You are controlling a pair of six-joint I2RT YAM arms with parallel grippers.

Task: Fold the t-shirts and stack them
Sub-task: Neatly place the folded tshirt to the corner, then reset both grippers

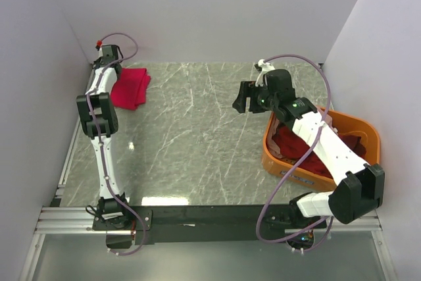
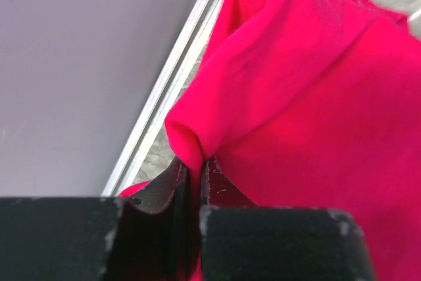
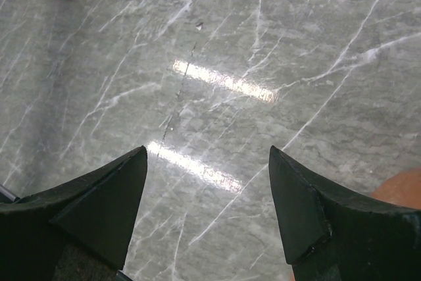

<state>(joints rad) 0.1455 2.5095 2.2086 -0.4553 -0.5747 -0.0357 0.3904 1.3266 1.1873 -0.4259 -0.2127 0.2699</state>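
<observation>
At far left, a folded, rumpled crimson-pink t-shirt [image 1: 129,88]

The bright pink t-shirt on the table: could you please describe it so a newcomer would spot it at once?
Start at the grey marbled table and go to its far left corner, by the left hand. The crimson-pink t-shirt lies bundled there, pinched by that hand; the darker red shirts lie in the orange basket.
</observation>
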